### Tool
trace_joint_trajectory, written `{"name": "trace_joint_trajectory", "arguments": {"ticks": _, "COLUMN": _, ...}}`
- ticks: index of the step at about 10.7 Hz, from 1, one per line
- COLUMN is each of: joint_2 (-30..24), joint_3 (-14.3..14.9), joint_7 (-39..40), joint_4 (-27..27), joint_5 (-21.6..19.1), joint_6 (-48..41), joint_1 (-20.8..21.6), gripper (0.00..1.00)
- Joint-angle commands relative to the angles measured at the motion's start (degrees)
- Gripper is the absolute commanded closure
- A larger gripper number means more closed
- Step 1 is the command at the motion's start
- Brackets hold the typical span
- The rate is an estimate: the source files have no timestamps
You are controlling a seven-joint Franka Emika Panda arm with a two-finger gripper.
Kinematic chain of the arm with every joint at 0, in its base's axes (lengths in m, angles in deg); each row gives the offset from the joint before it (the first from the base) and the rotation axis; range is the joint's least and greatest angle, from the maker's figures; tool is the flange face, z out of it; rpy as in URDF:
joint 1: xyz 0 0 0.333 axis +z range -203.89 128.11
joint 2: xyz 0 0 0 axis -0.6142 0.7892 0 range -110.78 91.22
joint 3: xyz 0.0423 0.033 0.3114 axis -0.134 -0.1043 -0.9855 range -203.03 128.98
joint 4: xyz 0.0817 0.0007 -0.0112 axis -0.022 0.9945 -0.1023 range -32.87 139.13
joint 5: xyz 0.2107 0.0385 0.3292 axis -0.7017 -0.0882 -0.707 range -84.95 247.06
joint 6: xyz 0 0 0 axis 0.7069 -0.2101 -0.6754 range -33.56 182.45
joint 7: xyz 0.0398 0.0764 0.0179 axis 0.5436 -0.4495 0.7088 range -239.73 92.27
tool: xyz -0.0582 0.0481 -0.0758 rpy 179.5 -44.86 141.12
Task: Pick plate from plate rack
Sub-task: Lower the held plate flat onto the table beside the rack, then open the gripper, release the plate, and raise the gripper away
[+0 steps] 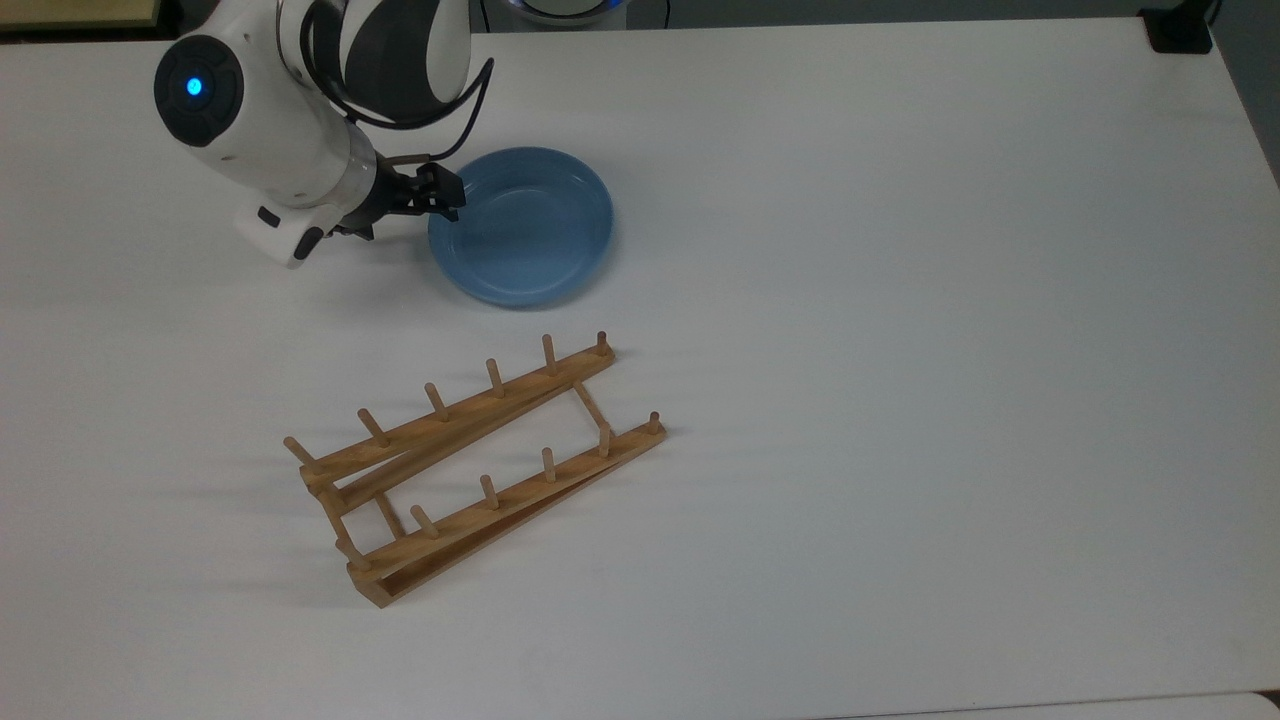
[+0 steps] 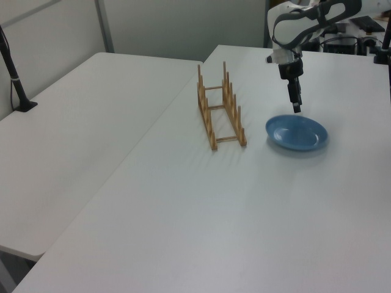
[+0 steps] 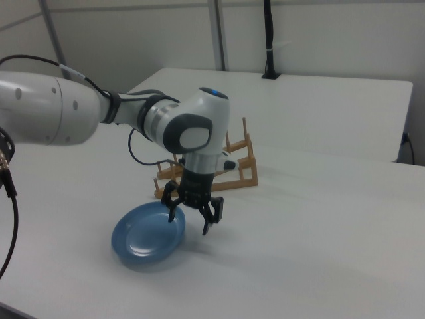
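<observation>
Already the plate (image 1: 520,225) is settling onto the white tabletop (image 1: 900,300), still tilted, right side up, well clear of the plate rack (image 1: 470,465), whose pegs are carrying nothing. In the top view the plate is just above the rack's upper rail; in the left view it is to the rack's right.

The hand (image 3: 193,215) is hovering over the plate's edge with its fingers spread apart and gripping nothing; in the right view one fingertip (image 3: 206,228) is hanging just past the rim on the right view's right, the other above the plate's inner slope. The left view is showing the hand (image 2: 296,105) a little above the plate (image 2: 297,132), not touching it.

By my judgement the picking step is done and the release is finishing. What the next move is calling for is a straight lift away from the rim, so no finger is catching the raised edge and tipping or dragging the plate.
</observation>
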Motion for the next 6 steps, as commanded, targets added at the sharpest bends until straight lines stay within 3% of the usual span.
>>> {"name": "trace_joint_trajectory", "arguments": {"ticks": 1, "joint_2": -5.4, "joint_3": -3.5, "joint_7": -10.3, "joint_4": -0.8, "joint_5": 5.1, "joint_6": 1.1, "joint_1": 1.1, "gripper": 0.00}}
{"name": "trace_joint_trajectory", "arguments": {"ticks": 3, "joint_2": -9.7, "joint_3": -6.9, "joint_7": -18.7, "joint_4": -0.9, "joint_5": 9.5, "joint_6": 0.4, "joint_1": 1.2, "gripper": 0.00}}
{"name": "trace_joint_trajectory", "arguments": {"ticks": 5, "joint_2": -14.2, "joint_3": -7.7, "joint_7": -21.7, "joint_4": -2.3, "joint_5": 10.3, "joint_6": -3.9, "joint_1": 2.7, "gripper": 0.00}}
{"name": "trace_joint_trajectory", "arguments": {"ticks": 6, "joint_2": -15.9, "joint_3": -7.8, "joint_7": -23.6, "joint_4": -3.2, "joint_5": 13.3, "joint_6": -6.5, "joint_1": 5.0, "gripper": 0.00}}
